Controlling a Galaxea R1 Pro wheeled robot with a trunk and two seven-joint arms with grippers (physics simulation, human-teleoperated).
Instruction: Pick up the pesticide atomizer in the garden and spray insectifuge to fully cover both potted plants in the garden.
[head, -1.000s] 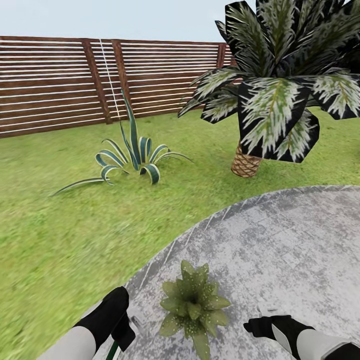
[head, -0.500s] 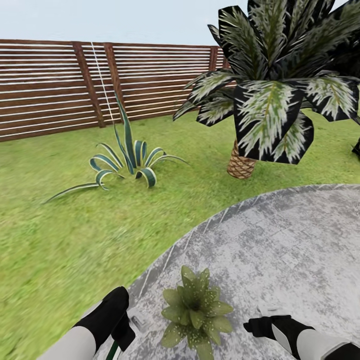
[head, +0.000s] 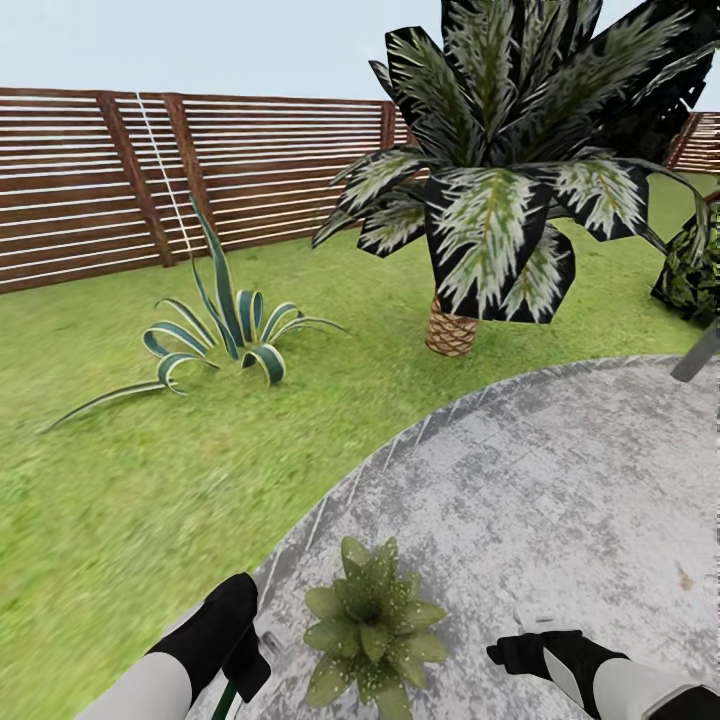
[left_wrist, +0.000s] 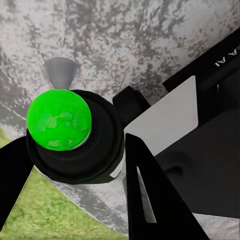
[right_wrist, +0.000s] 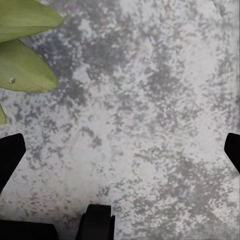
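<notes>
One potted plant (head: 370, 625), a low rosette of speckled green leaves, sits on the grey stone paving (head: 560, 480) between my two arms. My left gripper (head: 238, 655) is just left of it, shut on the pesticide atomizer (left_wrist: 67, 132). The atomizer has a black body, a bright green round top and a grey cone nozzle, and black fingers (left_wrist: 150, 195) flank it. Its green stem (head: 227, 702) shows under the left hand. To the plant's right my right gripper (head: 520, 648) hovers open over bare paving (right_wrist: 150, 110), with two leaves (right_wrist: 25, 70) of the plant at that view's edge.
Grass lawn (head: 130, 480) lies to the left and beyond the paving. A striped agave (head: 225, 330) and a tall palm (head: 500, 190) stand ahead. A brown slat fence (head: 100, 180) closes the back. A dark shrub (head: 690, 270) and a grey bar (head: 696, 354) are at the right edge.
The whole picture has slid left, so the camera has turned right. The shrub and grey bar have come into view. Both arms keep their places.
</notes>
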